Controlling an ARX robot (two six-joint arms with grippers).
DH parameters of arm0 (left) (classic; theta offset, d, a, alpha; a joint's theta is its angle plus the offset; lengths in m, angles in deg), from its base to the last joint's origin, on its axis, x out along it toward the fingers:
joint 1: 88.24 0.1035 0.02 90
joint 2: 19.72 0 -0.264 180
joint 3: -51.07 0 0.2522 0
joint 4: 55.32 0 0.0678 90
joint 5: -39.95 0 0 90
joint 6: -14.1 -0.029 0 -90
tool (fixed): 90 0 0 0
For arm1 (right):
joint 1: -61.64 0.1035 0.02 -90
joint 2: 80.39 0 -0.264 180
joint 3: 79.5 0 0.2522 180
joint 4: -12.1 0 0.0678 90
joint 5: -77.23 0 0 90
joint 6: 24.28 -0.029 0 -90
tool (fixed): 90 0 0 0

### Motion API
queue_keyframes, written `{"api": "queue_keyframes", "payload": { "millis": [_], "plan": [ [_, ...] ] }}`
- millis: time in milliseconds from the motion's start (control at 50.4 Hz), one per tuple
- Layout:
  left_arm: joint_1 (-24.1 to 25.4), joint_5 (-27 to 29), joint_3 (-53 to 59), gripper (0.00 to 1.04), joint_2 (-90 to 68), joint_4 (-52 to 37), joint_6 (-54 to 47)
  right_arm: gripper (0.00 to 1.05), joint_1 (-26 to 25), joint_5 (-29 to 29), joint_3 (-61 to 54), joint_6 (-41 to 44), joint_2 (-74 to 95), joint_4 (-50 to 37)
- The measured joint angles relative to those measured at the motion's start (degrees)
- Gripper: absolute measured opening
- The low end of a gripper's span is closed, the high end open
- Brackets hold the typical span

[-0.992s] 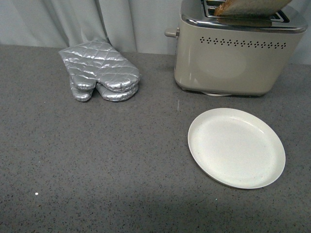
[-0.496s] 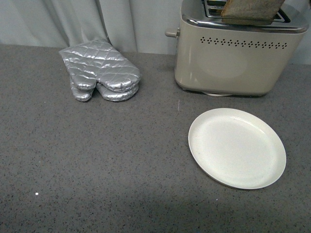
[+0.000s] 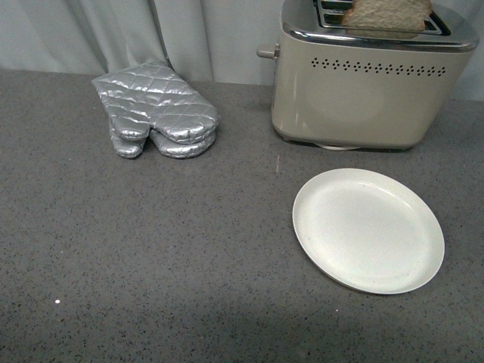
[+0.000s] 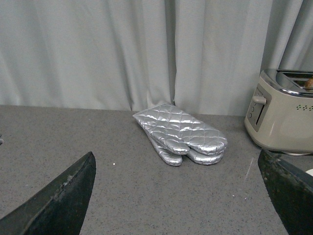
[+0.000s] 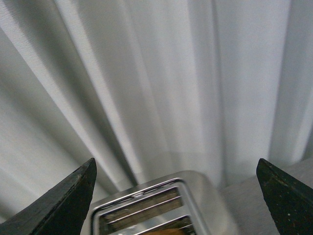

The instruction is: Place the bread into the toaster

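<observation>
Grey countertop is carrying the toaster point(image 3: 363, 83), where soft, light, crumbly bread point(image 3: 389, 15) is sitting in a slot, best held by its crust edges, both grippers gaping empty.

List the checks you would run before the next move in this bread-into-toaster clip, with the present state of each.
1. Bread sits in a slot of the toaster: ok, though its top sticks up above the chrome.
2. Bread fully seated: cannot tell; the slot depth is hidden.
3. Right gripper open and off the bread: ok; its jaws stand wide apart above the toaster top.
4. Left gripper open and empty: ok, nothing between its jaws.
5. Toaster lever free to reach: ok; nothing lies against it.
6. Plate empty: ok.
7. Oven mitt away from the toaster: ok.
</observation>
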Motion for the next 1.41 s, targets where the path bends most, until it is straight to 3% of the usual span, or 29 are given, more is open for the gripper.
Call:
{"api": "queue_keyframes", "payload": {
  "millis": [79, 159, 218, 654, 1051, 1130, 1408],
  "plan": [
    [0.0, 0.0, 0.0, 0.98, 0.0, 0.0, 0.0, 0.94, 0.5, -2.9, -8.5, 10.8, -4.0, -10.7],
    [0.0, 0.0, 0.0, 0.98, 0.0, 0.0, 0.0, 0.77, -0.6, 12.8, -19.6, 14.3, -12.0, -12.5],
    [0.0, 0.0, 0.0, 0.98, 0.0, 0.0, 0.0, 0.65, -1.4, 17.8, -28.1, 15.5, -18.6, -14.3],
    [0.0, 0.0, 0.0, 0.98, 0.0, 0.0, 0.0, 0.0, -8.0, 24.3, -48.7, 16.6, -33.7, -18.7],
    [0.0, 0.0, 0.0, 0.98, 0.0, 0.0, 0.0, 0.0, -11.8, 27.9, -57.5, 16.7, -44.8, -16.8],
    [0.0, 0.0, 0.0, 0.98, 0.0, 0.0, 0.0, 0.0, -15.2, 32.3, -59.2, 16.7, -48.2, -15.0],
    [0.0, 0.0, 0.0, 0.98, 0.0, 0.0, 0.0, 0.0, -16.5, 32.5, -62.7, 16.7, -58.1, -8.7]
  ]
}}
